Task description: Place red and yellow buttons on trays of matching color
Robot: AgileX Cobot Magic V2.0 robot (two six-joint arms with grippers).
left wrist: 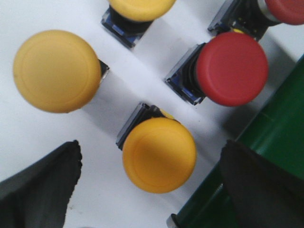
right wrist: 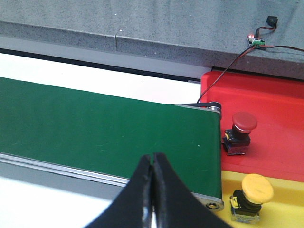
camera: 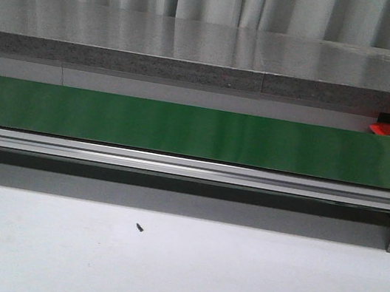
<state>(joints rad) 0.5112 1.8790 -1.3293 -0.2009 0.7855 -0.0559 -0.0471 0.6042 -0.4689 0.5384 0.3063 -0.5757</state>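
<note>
We judge the task partly done: one red button (right wrist: 241, 130) stands on the red tray (right wrist: 275, 128) and one yellow button (right wrist: 251, 195) on the yellow tray (right wrist: 280, 209), past the end of the matte green belt (right wrist: 104, 128). The right end effector (right wrist: 153, 190) is clenched and empty. The left end effector (left wrist: 152, 185) hangs released over a smooth, domed yellow button (left wrist: 159, 154) among at least four more on the white counter (left wrist: 28, 137), two of them probably red.

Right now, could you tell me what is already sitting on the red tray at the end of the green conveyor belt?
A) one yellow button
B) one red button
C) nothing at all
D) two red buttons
B: the right wrist view shows a single red button standing on the red tray, while the yellow button sits on the yellow tray.
</note>
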